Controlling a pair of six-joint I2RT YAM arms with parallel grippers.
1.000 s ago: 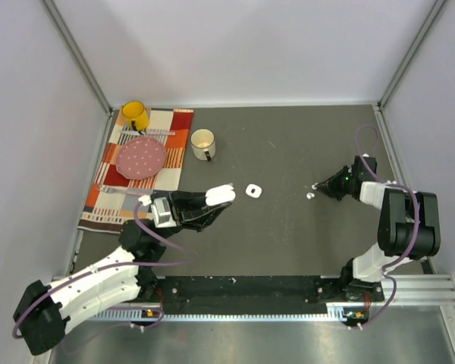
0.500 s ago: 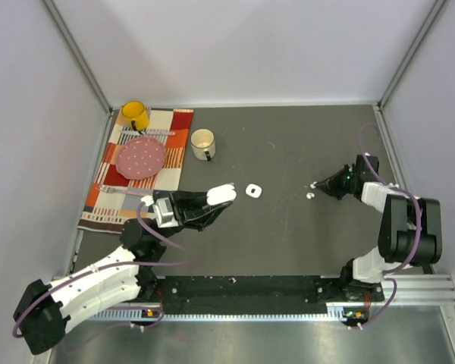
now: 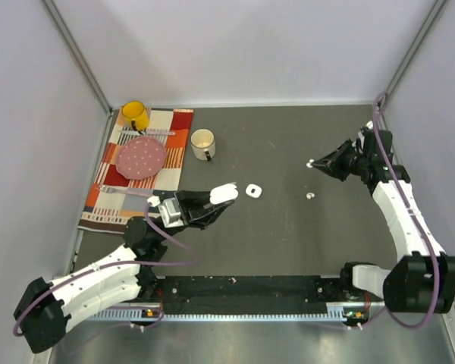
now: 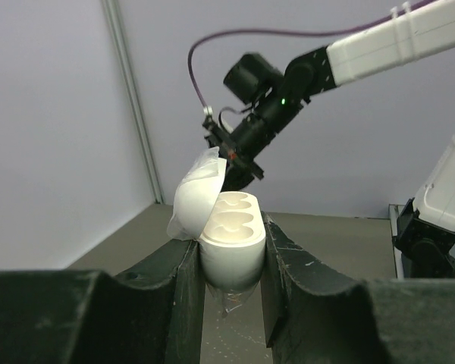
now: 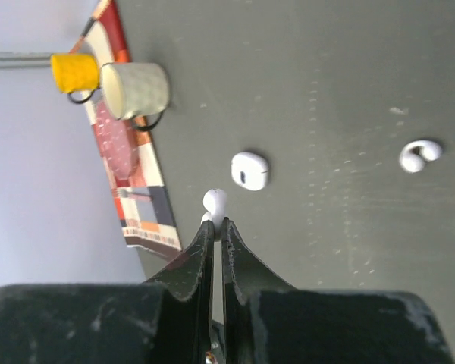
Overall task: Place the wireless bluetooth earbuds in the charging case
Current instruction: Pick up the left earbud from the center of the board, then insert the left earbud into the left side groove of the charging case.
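At the right side of the counter (image 3: 288, 235), my right hand (image 5: 213, 225) pinches one earbud (image 5: 214, 201), raised clear — a second earbud (image 3: 310, 196) lies below. My left hand (image 4: 227, 254) clamps the open charging case (image 4: 229, 227). Next, I judge, comes carrying it across and lining it up with a well.

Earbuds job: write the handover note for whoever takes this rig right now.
Left end effector: shut on the open charging case, lid up; both wells look empty.
Right end effector: shut on one earbud, raised at the far right, apart from that case.
On the table: a second earbud, loose, and a small closed case.
Done: case opened, one earbud picked up.
Left: seat the held earbud, then fetch the loose one.
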